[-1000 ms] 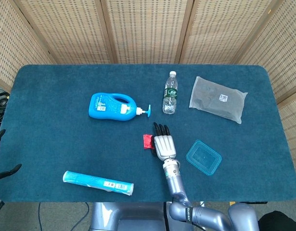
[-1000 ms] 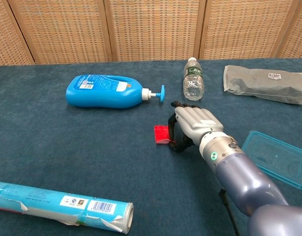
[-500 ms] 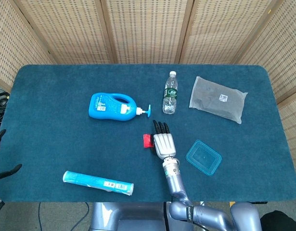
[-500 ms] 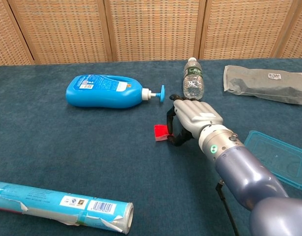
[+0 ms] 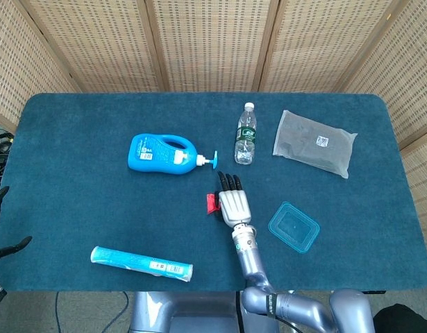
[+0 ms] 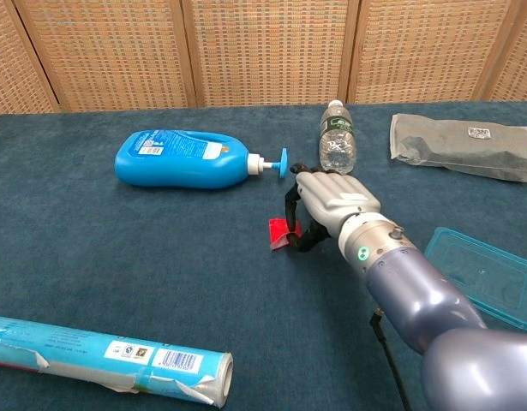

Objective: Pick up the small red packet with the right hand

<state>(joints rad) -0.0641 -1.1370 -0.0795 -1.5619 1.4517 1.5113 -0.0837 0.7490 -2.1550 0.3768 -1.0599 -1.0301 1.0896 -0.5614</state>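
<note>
The small red packet is near the middle of the blue table, pinched at its right edge by my right hand. The hand's dark fingers curl down around the packet's right side, and part of the packet is hidden under them. The packet appears slightly raised off the cloth in the chest view. My left hand shows only at the left edge of the head view.
A blue pump bottle lies to the far left of the hand and a water bottle stands just beyond it. A clear blue lid lies to the right, a grey bag at the back right, a printed tube at the front left.
My right hand has barely moved, and the red packet is still at the same spot.
</note>
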